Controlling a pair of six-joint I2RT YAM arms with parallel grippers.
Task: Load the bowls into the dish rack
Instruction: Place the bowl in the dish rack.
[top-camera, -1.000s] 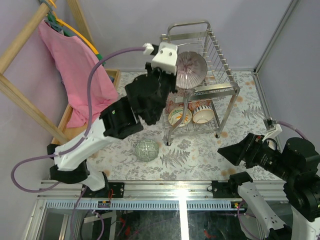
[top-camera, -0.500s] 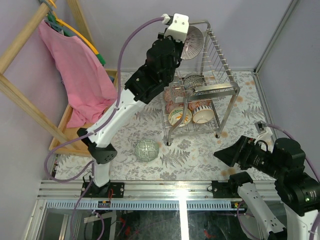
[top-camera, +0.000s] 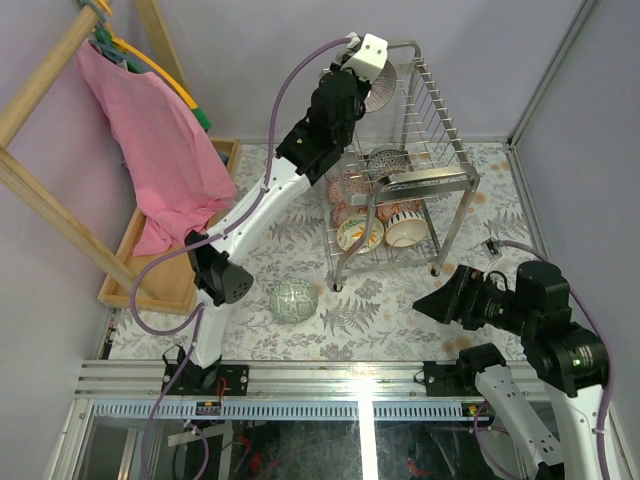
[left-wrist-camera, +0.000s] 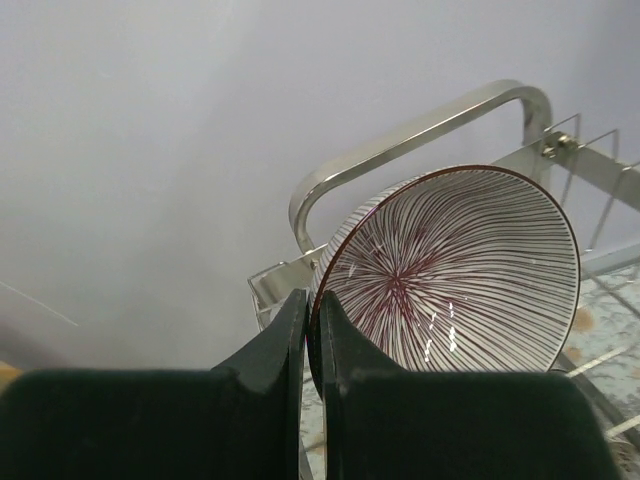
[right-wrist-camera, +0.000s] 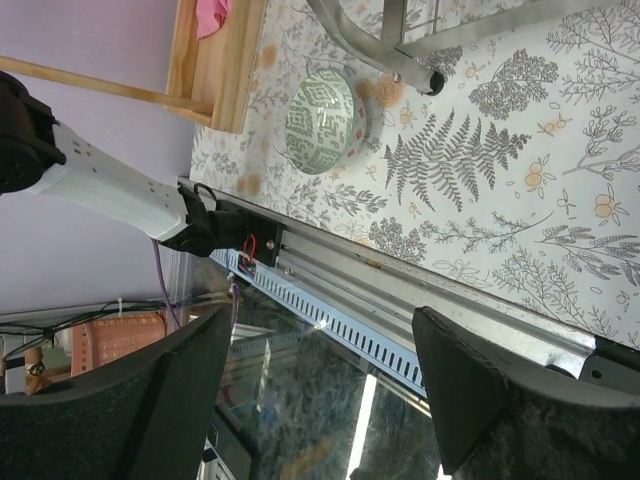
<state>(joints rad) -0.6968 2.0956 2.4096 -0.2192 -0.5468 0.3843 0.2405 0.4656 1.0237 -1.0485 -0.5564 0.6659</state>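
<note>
Striped bowl (left-wrist-camera: 450, 270) hangs by the rack (top-camera: 430, 178) top, rim pinched in your left pincer (left-wrist-camera: 313, 305); your right pincer (right-wrist-camera: 322, 325) stands spread.

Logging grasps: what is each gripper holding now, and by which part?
The left gripper pinches the striped bowl by its rim. The right gripper is open and holds nothing.

Upper bowl (left-wrist-camera: 450, 270) in left hand (left-wrist-camera: 312, 322) over rear of dish rack (top-camera: 432, 178); lone bowl (top-camera: 293, 300) on table (top-camera: 400, 305) before it
</note>
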